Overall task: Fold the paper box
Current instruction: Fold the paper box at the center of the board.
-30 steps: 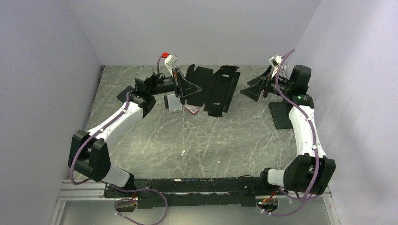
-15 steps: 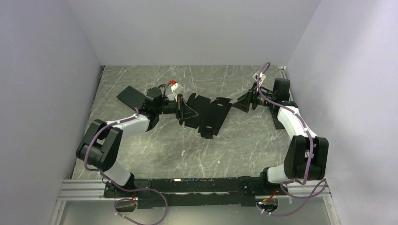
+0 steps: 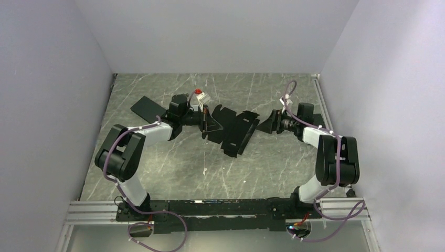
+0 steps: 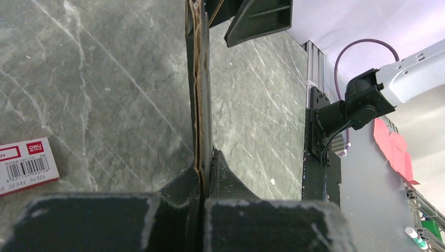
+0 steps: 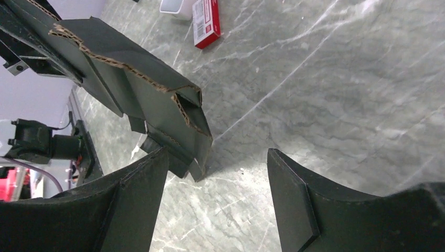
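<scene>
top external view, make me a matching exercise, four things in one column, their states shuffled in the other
Things:
1. paper box
2. left fingers
3. right fingers
4. black slab

States:
a. open, gripping nothing
b. lying flat, untouched, far left
c. shut on a cardboard edge
d. creased panels, held at one end

Pairs: 1-d, 2-c, 3-a, 4-b

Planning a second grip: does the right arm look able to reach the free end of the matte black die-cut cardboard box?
Probably yes: the right gripper stands open just short of the free end of the black cardboard box, nothing between them; the left gripper pinches the opposite end.
</scene>
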You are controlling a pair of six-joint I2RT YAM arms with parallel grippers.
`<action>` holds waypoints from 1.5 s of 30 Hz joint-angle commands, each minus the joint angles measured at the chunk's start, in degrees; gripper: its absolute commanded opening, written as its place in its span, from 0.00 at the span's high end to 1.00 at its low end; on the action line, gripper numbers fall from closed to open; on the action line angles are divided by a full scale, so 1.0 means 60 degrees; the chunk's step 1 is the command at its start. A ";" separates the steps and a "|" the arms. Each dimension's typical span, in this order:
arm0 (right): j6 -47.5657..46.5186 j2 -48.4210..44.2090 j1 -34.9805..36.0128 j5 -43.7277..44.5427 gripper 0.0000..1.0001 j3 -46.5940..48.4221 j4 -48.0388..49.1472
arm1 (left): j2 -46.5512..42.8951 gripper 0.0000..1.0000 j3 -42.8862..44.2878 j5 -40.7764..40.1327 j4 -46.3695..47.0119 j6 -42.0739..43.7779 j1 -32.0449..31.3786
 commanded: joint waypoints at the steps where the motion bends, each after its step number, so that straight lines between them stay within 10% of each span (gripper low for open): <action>1: 0.1011 0.0334 0.0427 0.0115 0.26 -0.0229 0.1815 | 0.0158 1.00 0.0237 -0.0041 0.0277 0.0016 0.0010; 10: 0.1111 0.0812 0.0851 0.0485 0.34 -0.0226 0.2008 | 0.0220 1.00 0.0190 -0.0156 0.0382 -0.0173 0.0009; 23: 0.0092 -0.0123 0.1898 0.0853 1.00 0.0326 0.0545 | 0.0045 1.00 0.0169 -0.0499 0.0448 -0.0524 0.0011; 32: -0.1828 -0.0641 0.2394 0.2146 1.00 0.1134 -0.0753 | 0.0973 1.00 -0.0165 0.0737 0.4043 -0.2917 -0.0100; 45: -0.2182 0.0797 0.3036 0.5116 1.00 0.2250 -0.2267 | 0.2477 1.00 0.0155 -0.0427 0.4108 -0.3563 -0.0496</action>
